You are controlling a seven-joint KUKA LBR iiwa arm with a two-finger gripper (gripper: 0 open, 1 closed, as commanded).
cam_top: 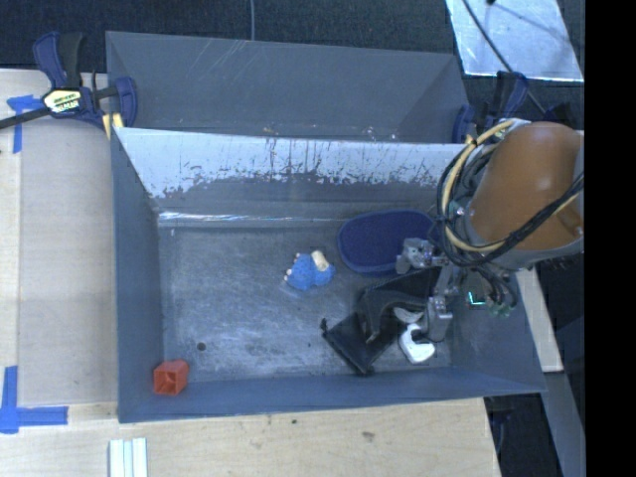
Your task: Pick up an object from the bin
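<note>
My gripper [435, 311] hangs low over the bin's front right part, under the arm's orange cover. Just below and left of it lies a black angular thing [360, 338] with a bent arm, flat on the bin floor. A small white curved piece [417, 348] rests at the gripper's lower tip, touching the black thing's right end; whether it is held I cannot tell. A dark blue oval pad [381, 242] lies behind the gripper, to its upper left.
A small blue toy with a cream part [309, 271] sits mid-floor, left of the pad. A red cube [171, 377] rests in the front left corner. The bin's sloped right wall runs close beside the gripper.
</note>
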